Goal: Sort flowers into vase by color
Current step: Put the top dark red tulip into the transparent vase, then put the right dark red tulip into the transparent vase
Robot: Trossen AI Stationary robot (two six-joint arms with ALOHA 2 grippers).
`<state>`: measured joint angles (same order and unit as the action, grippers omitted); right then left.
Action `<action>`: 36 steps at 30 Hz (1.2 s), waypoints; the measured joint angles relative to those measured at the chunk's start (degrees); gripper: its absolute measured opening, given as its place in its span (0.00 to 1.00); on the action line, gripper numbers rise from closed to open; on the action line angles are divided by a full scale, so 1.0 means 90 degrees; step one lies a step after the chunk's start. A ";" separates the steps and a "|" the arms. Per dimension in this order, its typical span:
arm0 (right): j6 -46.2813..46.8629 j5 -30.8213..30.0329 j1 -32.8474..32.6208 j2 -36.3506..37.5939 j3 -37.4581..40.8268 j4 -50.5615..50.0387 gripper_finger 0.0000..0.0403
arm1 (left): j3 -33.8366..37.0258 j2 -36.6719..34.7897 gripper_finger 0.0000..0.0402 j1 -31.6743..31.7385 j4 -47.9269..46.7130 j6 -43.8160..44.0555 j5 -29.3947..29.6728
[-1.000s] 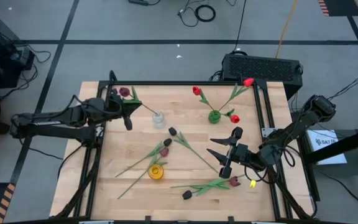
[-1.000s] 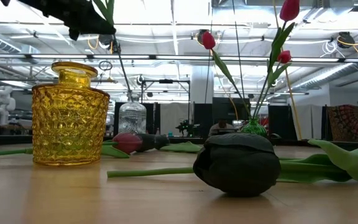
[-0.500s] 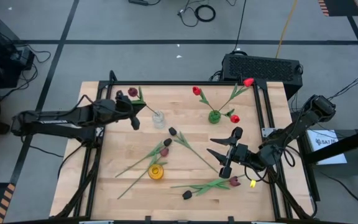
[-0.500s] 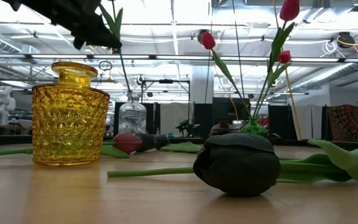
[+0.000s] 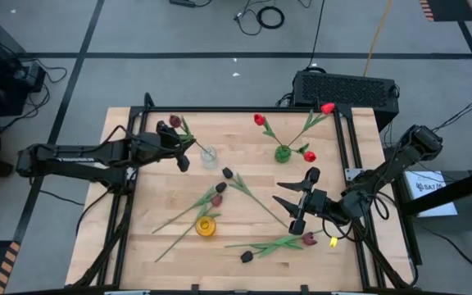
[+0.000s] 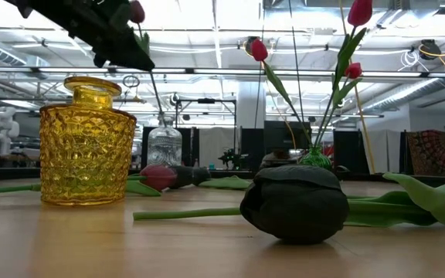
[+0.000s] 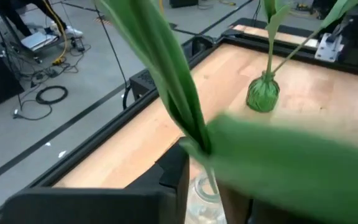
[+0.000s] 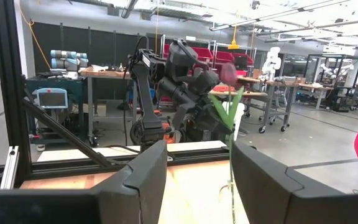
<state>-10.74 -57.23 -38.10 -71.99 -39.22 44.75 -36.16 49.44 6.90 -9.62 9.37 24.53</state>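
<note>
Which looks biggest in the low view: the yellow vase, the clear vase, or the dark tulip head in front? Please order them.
1. Yellow vase
2. Dark tulip head, though it is nearest to the camera
3. Clear vase, standing farther back

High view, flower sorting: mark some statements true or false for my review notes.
1. The small green glass vase holds three red tulips. True.
2. The amber faceted glass jar holds a flower. False: it is empty.
3. The left gripper holds a maroon tulip stem over the clear glass vase. True.
4. The right gripper carries a tulip. False: its fingers are open and empty.
</note>
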 joint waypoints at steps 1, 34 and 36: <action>0.0000 0.0002 -0.0001 0.0000 0.0000 0.0000 0.42 | 0.0000 0.0027 0.21 0.0000 -0.0005 0.0041 0.0000; 0.3997 0.1281 -0.0339 -0.0002 -0.0005 -0.3624 0.42 | 0.0005 -0.0288 0.42 -0.2080 -0.2971 0.2797 -0.0872; 0.4134 0.1799 -0.0317 -0.0002 -0.0005 -0.3706 0.42 | 0.0005 -0.0288 0.42 -0.2457 -0.2958 0.2968 -0.0756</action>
<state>26.47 -41.04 -40.95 -72.01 -39.27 11.39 -36.12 46.85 -15.22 -36.24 36.08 17.73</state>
